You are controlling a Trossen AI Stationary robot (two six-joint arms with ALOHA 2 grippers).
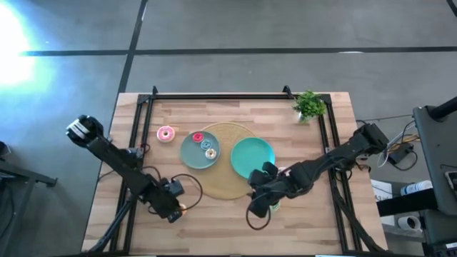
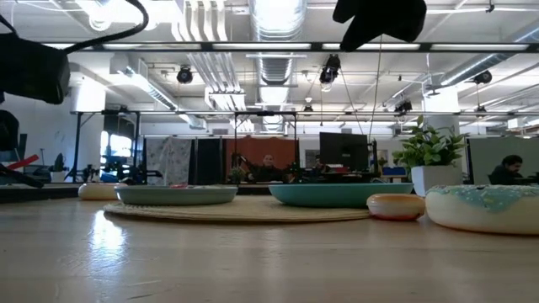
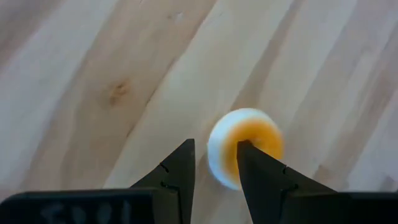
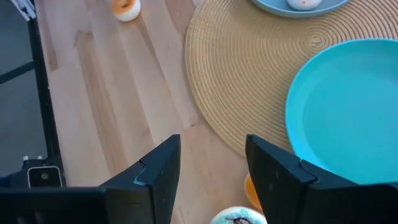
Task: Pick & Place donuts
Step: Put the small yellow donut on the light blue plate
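Glossy ring donuts are set on a smooth plate resting partly on a round woven mat on pale planks. Beside the mat, both grippers are seen spread, holding nothing.

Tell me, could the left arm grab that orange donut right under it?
Probably yes. The left gripper hovers open above the orange donut, one finger over its hole, and only bare table lies around it.

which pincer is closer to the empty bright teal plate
Right. The right pincer sits just past the near rim of the round bright teal plate, which shows at the right of its wrist view. The left pincer is across the woven mat, over a small orange-iced donut.
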